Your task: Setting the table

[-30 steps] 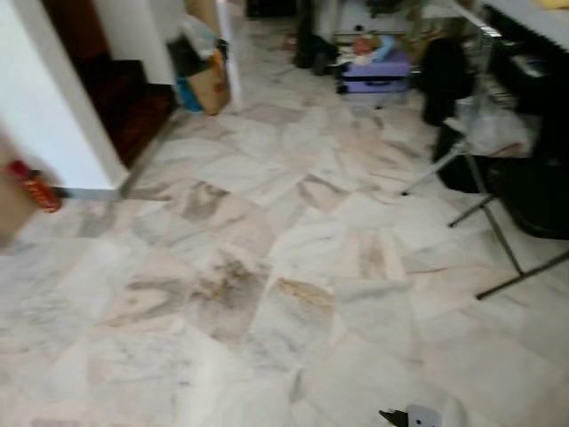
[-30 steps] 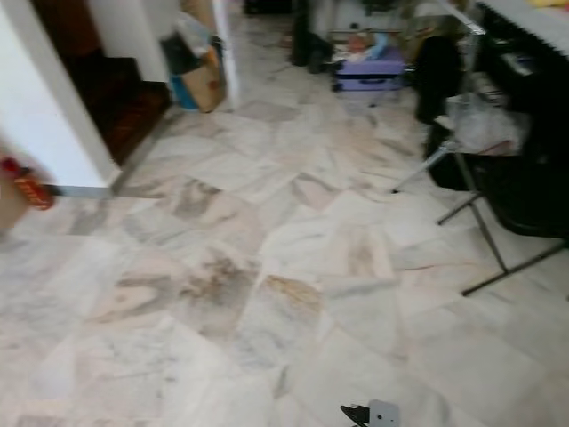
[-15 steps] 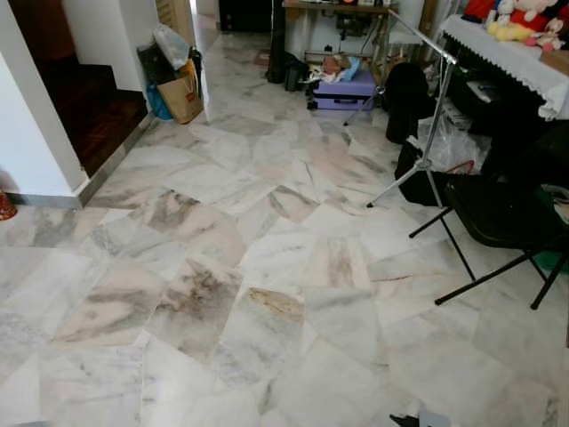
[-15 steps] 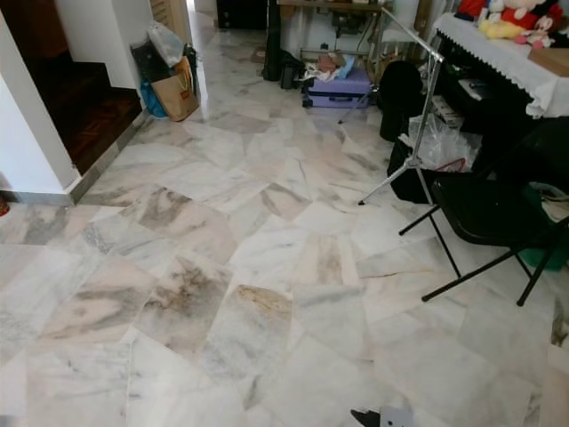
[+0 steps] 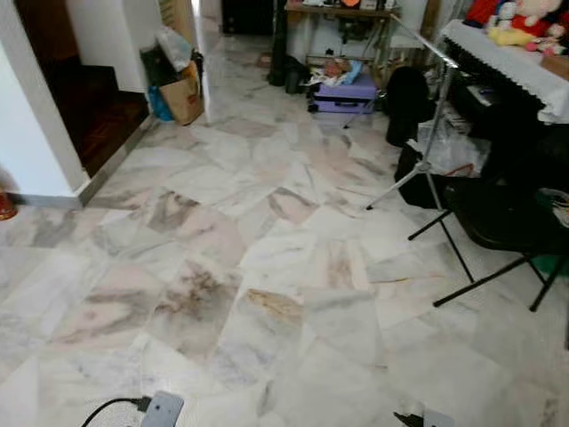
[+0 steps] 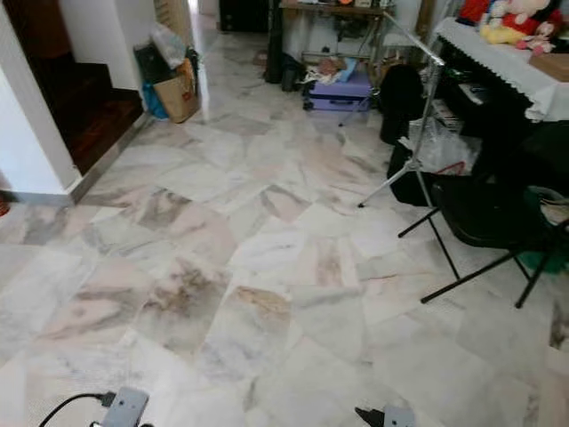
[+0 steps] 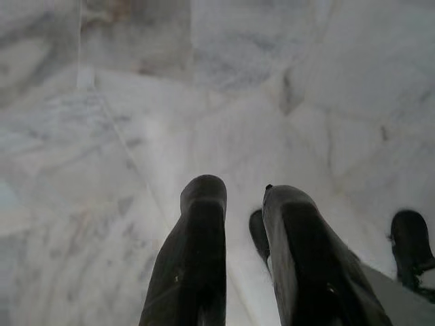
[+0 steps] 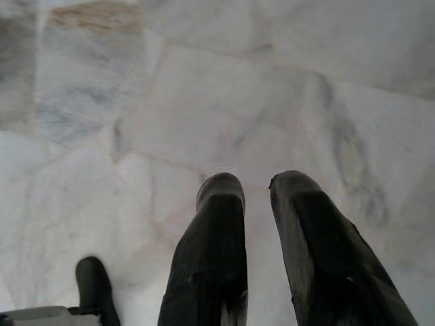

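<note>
Since the earlier frame the view has tilted up slightly; left pincer (image 7: 234, 204) and right pincer (image 8: 262, 193), slightly apart, hold nothing above the floor (image 5: 293, 231), so table setting appears unstarted.

Ahead on my right stands a table (image 6: 494, 46), dark underneath and draped with a white cloth whose lace edge hangs over the side. Plush toys (image 6: 508, 14) sit at its far end and a brown cardboard box (image 6: 551, 65) rests nearer me.
</note>
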{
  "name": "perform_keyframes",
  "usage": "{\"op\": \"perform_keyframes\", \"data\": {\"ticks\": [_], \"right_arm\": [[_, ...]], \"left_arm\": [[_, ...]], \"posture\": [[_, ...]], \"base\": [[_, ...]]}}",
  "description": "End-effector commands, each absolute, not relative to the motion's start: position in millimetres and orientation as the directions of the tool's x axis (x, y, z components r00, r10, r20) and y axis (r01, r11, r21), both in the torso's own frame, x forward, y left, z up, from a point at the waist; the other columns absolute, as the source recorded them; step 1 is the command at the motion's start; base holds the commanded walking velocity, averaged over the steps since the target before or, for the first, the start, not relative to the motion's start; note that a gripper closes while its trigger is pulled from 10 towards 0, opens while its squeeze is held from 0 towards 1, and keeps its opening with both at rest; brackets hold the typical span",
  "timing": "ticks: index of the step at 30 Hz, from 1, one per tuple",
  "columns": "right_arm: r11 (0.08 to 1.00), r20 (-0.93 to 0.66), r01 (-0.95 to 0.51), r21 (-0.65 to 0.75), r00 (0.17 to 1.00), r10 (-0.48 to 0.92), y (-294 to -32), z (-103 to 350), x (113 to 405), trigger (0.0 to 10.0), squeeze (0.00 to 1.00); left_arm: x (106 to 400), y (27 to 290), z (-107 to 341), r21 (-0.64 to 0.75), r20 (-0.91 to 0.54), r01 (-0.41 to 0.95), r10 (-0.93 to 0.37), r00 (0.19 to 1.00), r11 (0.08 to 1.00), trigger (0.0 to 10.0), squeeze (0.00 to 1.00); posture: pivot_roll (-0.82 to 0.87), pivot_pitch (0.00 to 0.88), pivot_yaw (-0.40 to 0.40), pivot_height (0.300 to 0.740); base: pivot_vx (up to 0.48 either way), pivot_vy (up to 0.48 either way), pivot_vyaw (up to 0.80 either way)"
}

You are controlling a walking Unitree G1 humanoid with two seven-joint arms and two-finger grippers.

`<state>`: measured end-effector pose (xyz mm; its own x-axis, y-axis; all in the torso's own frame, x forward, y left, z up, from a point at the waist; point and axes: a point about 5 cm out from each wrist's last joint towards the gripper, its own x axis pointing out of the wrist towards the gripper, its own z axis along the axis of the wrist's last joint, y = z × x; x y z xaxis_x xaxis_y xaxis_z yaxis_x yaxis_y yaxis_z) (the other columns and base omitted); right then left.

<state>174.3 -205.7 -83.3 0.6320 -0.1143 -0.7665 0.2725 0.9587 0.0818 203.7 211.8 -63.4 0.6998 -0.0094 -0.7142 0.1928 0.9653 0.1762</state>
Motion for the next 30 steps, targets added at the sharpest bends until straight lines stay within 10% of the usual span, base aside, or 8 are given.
{"op": "perform_keyframes", "data": {"ticks": [1,22,30], "right_arm": [[0.953,-0.772,0.292,0.079,0.623,-0.127,-210,-84,171,10.0,0.00],[0.943,-0.771,0.327,0.056,0.614,-0.167,-229,-85,159,10.0,0.00],[0.936,-0.758,0.352,0.030,0.618,-0.208,-243,-83,152,10.0,0.00]], "left_arm": [[193,219,-70,0.215,-0.756,0.201,0.033,0.653,0.956,10.0,0.00],[183,216,-78,0.282,-0.792,0.178,0.124,0.598,0.943,10.0,0.00],[177,194,-85,0.273,-0.822,0.361,0.021,0.570,0.892,10.0,0.00]], "posture": [[0.10,0.033,-0.031,0.740],[0.03,0.052,-0.059,0.740],[-0.02,0.070,-0.003,0.740]], "base": [[0.000,0.000,0.00],[0.000,0.000,0.00],[0.000,0.000,0.00]]}}
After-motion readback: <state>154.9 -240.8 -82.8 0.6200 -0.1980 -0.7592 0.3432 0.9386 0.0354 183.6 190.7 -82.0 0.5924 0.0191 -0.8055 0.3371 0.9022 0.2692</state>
